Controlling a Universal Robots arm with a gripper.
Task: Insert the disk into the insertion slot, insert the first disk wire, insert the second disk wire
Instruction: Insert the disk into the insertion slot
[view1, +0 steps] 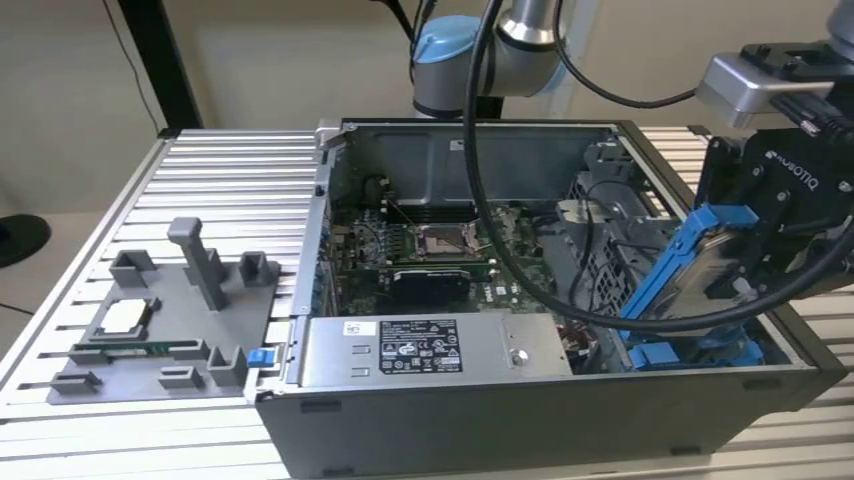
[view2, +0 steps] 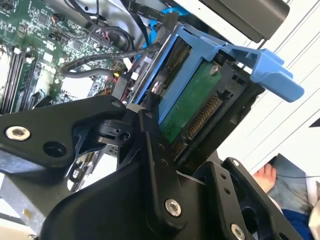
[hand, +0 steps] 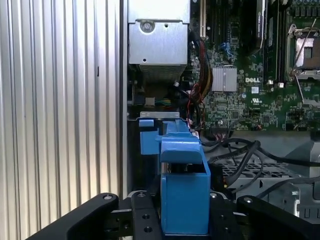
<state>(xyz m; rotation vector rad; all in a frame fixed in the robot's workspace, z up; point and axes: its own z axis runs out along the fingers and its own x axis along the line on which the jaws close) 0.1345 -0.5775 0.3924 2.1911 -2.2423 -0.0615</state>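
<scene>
My gripper is shut on the disk, a silver drive clipped in a bright blue carrier. The disk hangs tilted over the case's corner at the exterior view's right. Just below it is the insertion slot, whose blue rails sit in the dark perforated cage. In the second wrist view a black finger presses the disk beside its green board and connector. In the first wrist view the blue carrier stands between the fingers, above the slot. Black cables lie near the cage; I cannot tell which are the disk wires.
The open computer case holds a green motherboard and a grey labelled power-supply box. A grey fixture plate with small parts lies on the ribbed aluminium table. A person's hand shows beyond the table edge.
</scene>
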